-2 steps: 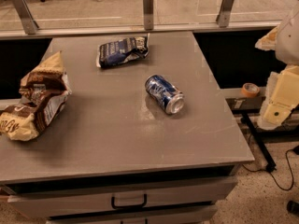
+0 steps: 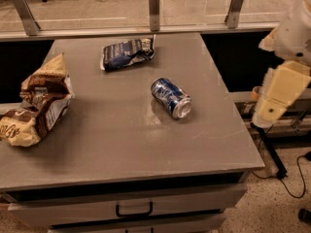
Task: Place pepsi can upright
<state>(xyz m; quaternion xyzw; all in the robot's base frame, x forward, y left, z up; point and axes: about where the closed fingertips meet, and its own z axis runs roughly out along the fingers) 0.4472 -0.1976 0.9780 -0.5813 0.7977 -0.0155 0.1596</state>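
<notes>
The pepsi can [image 2: 171, 98] is blue with white markings and lies on its side near the middle of the grey table [image 2: 121, 149]. Its silver end faces the front right. My gripper [image 2: 272, 108] hangs at the end of the cream arm at the right. It is off the table's right edge, well right of the can and not touching anything.
A dark blue crinkled snack bag [image 2: 127, 54] lies behind the can at the back of the table. A brown and cream chip bag [image 2: 36, 103] lies at the left edge. A railing with metal posts [image 2: 154, 6] runs behind the table. Drawers [image 2: 133, 209] sit below the front edge.
The arm with my gripper has shifted slightly left, towards the table's right edge. The can and the bags have not moved.
</notes>
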